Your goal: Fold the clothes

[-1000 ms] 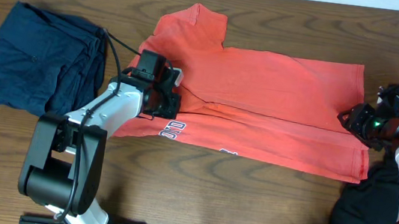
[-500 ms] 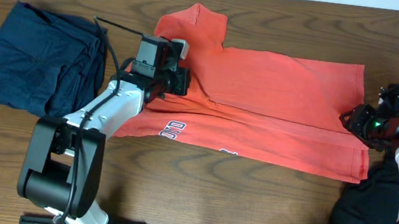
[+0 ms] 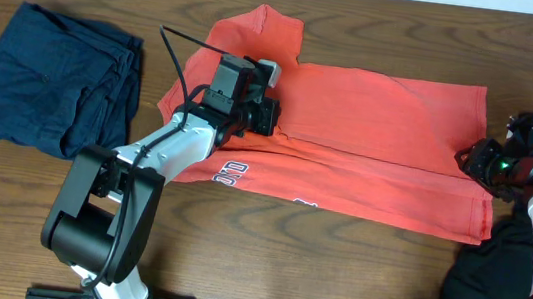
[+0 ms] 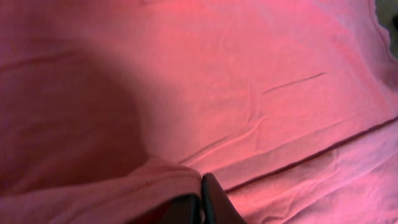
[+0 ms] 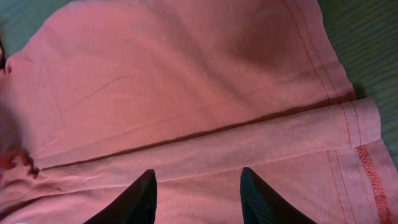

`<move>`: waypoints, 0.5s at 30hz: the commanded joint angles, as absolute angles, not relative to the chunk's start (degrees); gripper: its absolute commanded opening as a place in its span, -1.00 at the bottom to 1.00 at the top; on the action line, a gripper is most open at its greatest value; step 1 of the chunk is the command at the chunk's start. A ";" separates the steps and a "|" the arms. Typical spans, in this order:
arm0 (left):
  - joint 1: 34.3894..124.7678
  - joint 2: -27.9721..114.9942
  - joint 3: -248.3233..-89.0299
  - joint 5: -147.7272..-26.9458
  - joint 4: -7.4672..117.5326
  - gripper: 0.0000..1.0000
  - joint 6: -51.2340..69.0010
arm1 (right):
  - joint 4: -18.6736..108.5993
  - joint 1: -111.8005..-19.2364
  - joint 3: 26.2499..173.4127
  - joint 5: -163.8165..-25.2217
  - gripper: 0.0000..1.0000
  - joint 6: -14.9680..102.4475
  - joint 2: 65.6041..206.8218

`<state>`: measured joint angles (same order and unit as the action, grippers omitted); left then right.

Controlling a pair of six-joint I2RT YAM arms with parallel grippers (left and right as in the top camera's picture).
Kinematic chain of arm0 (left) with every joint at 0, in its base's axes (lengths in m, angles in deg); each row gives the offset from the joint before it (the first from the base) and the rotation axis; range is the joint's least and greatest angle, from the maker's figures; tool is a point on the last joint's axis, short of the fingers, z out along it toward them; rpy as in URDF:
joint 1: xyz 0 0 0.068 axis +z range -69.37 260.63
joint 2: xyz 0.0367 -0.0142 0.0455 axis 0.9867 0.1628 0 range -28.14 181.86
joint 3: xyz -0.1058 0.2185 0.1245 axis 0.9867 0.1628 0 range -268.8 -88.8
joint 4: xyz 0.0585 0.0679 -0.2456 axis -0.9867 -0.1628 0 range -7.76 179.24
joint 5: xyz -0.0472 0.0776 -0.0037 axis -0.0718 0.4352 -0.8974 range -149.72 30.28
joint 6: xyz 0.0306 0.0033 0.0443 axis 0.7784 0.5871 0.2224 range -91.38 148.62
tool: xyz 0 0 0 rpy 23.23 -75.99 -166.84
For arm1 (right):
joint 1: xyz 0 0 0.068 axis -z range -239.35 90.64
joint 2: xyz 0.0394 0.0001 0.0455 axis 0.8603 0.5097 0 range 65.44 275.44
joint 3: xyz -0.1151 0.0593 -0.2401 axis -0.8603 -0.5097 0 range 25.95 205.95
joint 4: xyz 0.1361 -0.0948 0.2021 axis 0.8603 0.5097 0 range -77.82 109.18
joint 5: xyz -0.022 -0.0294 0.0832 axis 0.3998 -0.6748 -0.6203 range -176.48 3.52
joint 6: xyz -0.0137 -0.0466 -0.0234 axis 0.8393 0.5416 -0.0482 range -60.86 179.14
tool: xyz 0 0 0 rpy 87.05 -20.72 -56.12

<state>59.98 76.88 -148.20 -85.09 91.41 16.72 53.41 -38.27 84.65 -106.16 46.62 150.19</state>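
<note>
The coral-red T-shirt [image 3: 369, 131] lies spread across the table, with white lettering [image 3: 231, 173] showing at its front left edge. My left gripper [image 3: 266, 115] is over the shirt's left part, shut on a raised fold of the coral cloth [image 4: 155, 180]. In the left wrist view the left gripper [image 4: 203, 202] has its jaws pressed together with the fabric draped over one of them. At the shirt's right hem my right gripper [image 3: 465, 157] stands open. In the right wrist view the right gripper [image 5: 198, 180] hovers over the folded hem [image 5: 348, 130] with nothing between its fingers.
A navy garment [image 3: 58, 81] lies crumpled at the far left. A black garment [image 3: 489, 276] sits at the front right beside the right arm. The brown wooden table [image 3: 255, 249] shows in front of the shirt.
My left gripper has moved right and slightly away from me, drawing the shirt's left side over its body. The right gripper has not moved.
</note>
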 commanded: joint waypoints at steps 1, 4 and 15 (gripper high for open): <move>59.94 76.98 -149.36 -85.78 90.52 -0.88 15.34 | 53.30 -38.80 84.83 -106.16 -0.16 47.43 149.88; 59.66 76.98 -149.36 -85.89 90.12 -0.79 15.39 | 53.24 -38.80 84.83 -106.16 -0.16 47.41 149.88; 59.70 75.39 -149.44 -89.15 86.47 0.59 12.85 | 53.00 -38.80 84.83 -106.11 -0.15 47.43 149.88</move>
<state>59.87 76.88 -148.22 -87.36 87.52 13.35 53.15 -38.27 84.65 -106.16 46.62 150.19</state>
